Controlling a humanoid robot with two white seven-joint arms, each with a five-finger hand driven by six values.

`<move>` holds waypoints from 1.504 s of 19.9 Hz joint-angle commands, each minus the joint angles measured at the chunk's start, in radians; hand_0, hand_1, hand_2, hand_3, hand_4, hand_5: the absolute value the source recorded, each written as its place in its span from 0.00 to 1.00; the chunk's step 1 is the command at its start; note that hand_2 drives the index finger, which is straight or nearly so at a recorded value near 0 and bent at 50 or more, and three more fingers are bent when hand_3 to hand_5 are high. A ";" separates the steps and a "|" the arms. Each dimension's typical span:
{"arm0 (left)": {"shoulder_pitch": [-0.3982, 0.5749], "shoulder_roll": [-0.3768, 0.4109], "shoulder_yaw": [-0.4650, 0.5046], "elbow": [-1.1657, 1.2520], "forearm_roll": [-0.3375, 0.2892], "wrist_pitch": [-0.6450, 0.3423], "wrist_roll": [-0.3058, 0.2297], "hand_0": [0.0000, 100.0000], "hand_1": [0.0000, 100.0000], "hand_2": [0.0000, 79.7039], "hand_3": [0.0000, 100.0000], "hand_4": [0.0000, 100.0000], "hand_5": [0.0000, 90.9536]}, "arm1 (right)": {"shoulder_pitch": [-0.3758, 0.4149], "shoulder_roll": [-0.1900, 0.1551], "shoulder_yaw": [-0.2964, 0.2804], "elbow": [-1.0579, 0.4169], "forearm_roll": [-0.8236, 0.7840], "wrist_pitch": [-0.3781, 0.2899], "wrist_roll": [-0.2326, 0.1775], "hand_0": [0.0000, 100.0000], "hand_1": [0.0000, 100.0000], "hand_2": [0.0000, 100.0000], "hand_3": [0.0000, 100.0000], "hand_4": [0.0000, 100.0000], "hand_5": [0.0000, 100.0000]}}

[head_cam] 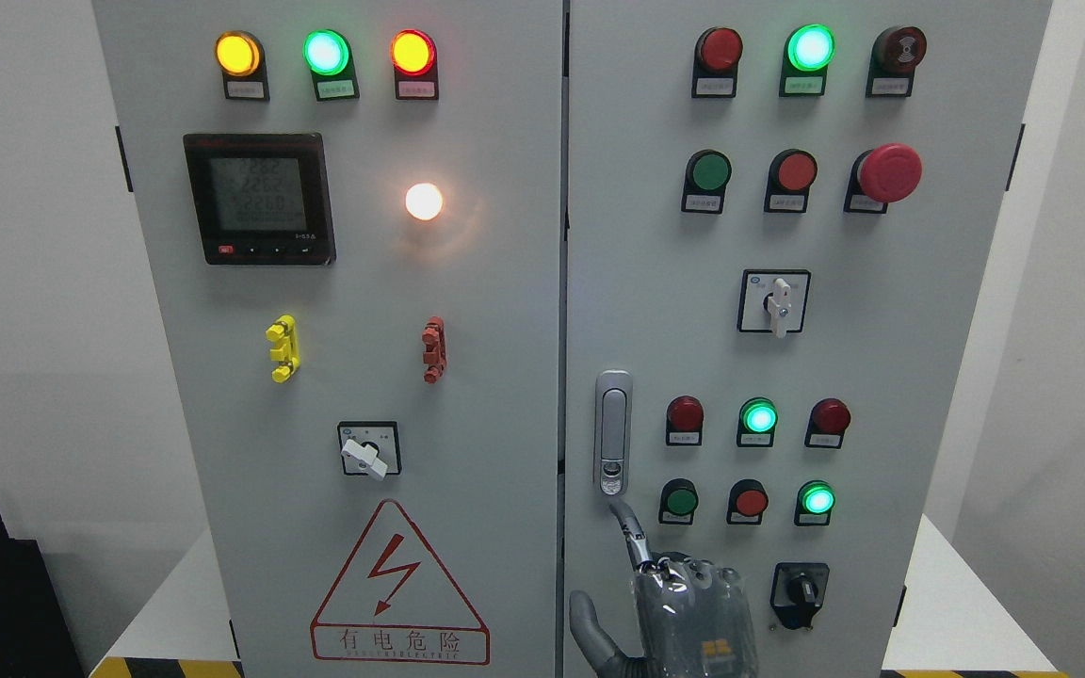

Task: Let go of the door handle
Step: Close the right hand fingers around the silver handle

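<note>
A single hand (pixel 684 603) is seen at the bottom edge of the cabinet front, just right of the seam between the two doors; it is the right hand. One finger (pixel 627 527) is extended upward, the thumb is spread out to the left, and nothing is held. The door handle (pixel 613 433) is mounted on the right door (pixel 882 377), close to that door's left edge and at about mid-height, with its long axis vertical. It lies directly above the hand, and the raised fingertip is found just beneath its lower end, barely apart from it. The handle is judged still shut, so the fingertip has yet to move up and press the handle's lower end.
</note>
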 commanded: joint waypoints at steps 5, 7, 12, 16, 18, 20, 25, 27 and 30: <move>0.001 0.000 -0.012 -0.015 0.000 0.000 -0.001 0.12 0.39 0.00 0.00 0.00 0.00 | -0.039 0.001 0.003 0.049 0.003 0.003 0.002 0.38 0.39 0.13 1.00 1.00 1.00; 0.001 0.000 -0.012 -0.015 0.000 0.000 -0.001 0.12 0.39 0.00 0.00 0.00 0.00 | -0.041 0.001 0.002 0.054 0.003 0.005 0.004 0.38 0.39 0.13 1.00 1.00 1.00; 0.000 0.000 -0.012 -0.015 0.000 0.000 -0.001 0.12 0.39 0.00 0.00 0.00 0.00 | -0.047 0.001 0.000 0.066 0.003 0.011 0.004 0.38 0.39 0.13 1.00 1.00 1.00; 0.000 0.000 -0.012 -0.015 0.000 0.000 -0.001 0.12 0.39 0.00 0.00 0.00 0.00 | -0.047 0.001 -0.001 0.074 0.000 0.038 0.005 0.38 0.39 0.13 1.00 1.00 1.00; 0.001 0.000 -0.012 -0.015 0.000 0.000 -0.001 0.12 0.39 0.00 0.00 0.00 0.00 | -0.047 0.001 -0.008 0.074 -0.002 0.038 0.005 0.39 0.38 0.13 1.00 1.00 1.00; 0.000 0.000 -0.012 -0.015 0.000 0.000 -0.001 0.12 0.39 0.00 0.00 0.00 0.00 | -0.047 0.001 -0.008 0.074 -0.002 0.038 0.005 0.39 0.38 0.13 1.00 1.00 1.00; 0.000 0.000 -0.012 -0.015 0.000 0.000 -0.001 0.12 0.39 0.00 0.00 0.00 0.00 | -0.047 0.001 -0.006 0.077 -0.002 0.037 0.005 0.39 0.38 0.13 1.00 1.00 1.00; 0.001 0.000 -0.012 -0.015 0.000 0.000 -0.001 0.12 0.39 0.00 0.00 0.00 0.00 | -0.047 0.001 -0.006 0.077 -0.002 0.035 0.005 0.39 0.38 0.14 1.00 1.00 1.00; 0.000 0.000 -0.012 -0.015 0.000 0.000 -0.001 0.12 0.39 0.00 0.00 0.00 0.00 | -0.045 0.001 -0.003 0.077 -0.002 0.031 0.005 0.39 0.38 0.15 1.00 1.00 1.00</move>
